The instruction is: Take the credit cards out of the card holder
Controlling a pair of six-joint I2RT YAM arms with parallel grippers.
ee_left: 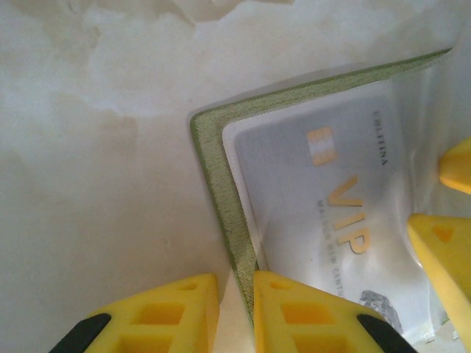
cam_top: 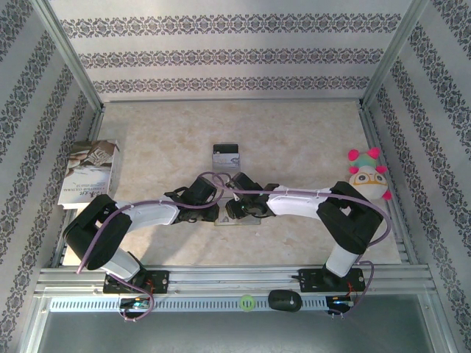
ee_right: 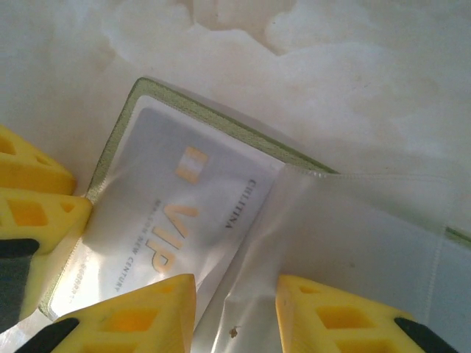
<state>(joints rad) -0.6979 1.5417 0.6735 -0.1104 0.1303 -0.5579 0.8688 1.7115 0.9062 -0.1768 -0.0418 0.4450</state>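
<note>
**Materials and shapes.** The table (cam_top: pixel 162 132) has a pale, marbled beige surface, matt, with faint cloudy veining. The card holder (ee_left: pixel 213 169) is a thin bifold lying open and flat at the centre of the table, near the arm bases. Its outer border is olive-green woven fabric with a rounded corner. Its inner faces are glossy clear film that wrinkles and reflects light.

**Surroundings.** A printed booklet (cam_top: pixel 90 173) lies at the left edge of the table. A plush toy (cam_top: pixel 368 176) with pink tufts sits at the right edge. Both are well apart from the holder. In the top view the two arms meet over the holder from opposite sides and cover most of it.

**Task items.** One credit card (ee_left: pixel 324 184) sits inside the clear pocket. It is flat, rectangular and pale grey, with a gold chip and gold "VIP" lettering showing through the film. A second credit card (cam_top: pixel 227 156) lies loose on the table beyond the holder and apart from it, with a black band along its far end.

**Claw state.**
- **Left claw** (ee_left: pixel 235 278): it has yellow ribbed plastic fingers and is partly open over the holder's fabric border, which runs into the narrow gap between its jaws.
- **Right claw** (ee_right: pixel 234 283): its jaws stand parted over the pocket, with clear film lying in the gap and one corner of the card at the gap's left side. Its fingers (ee_left: pixel 441 250) appear just beside the card's end in the left wrist view
</note>
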